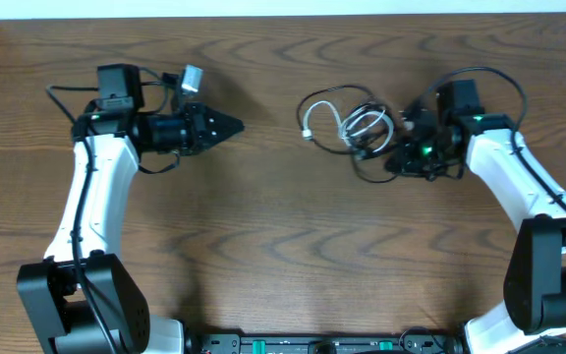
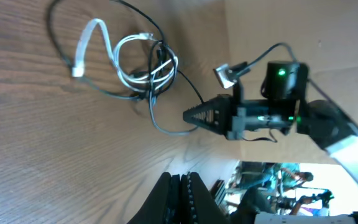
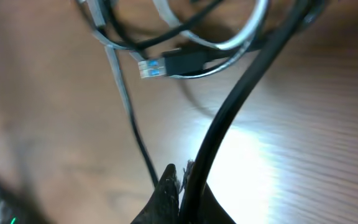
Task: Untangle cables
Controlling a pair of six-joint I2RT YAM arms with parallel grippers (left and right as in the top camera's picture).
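Table [image 1: 283,256]: brown wood, clear grain, smooth with a soft sheen.
White cable [image 2: 96,25]: smooth plastic sheath, slightly glossy.
Black cables [image 3: 224,121]: smooth plastic sheath, dull shine.
Plug end [image 3: 149,68]: silvery, shiny metal.
Arm shells [image 1: 91,197]: white, smooth, plastic-looking.
Left gripper [image 1: 236,125]: matt black.
Right gripper [image 3: 178,173]: matt black, slightly rough-looking.
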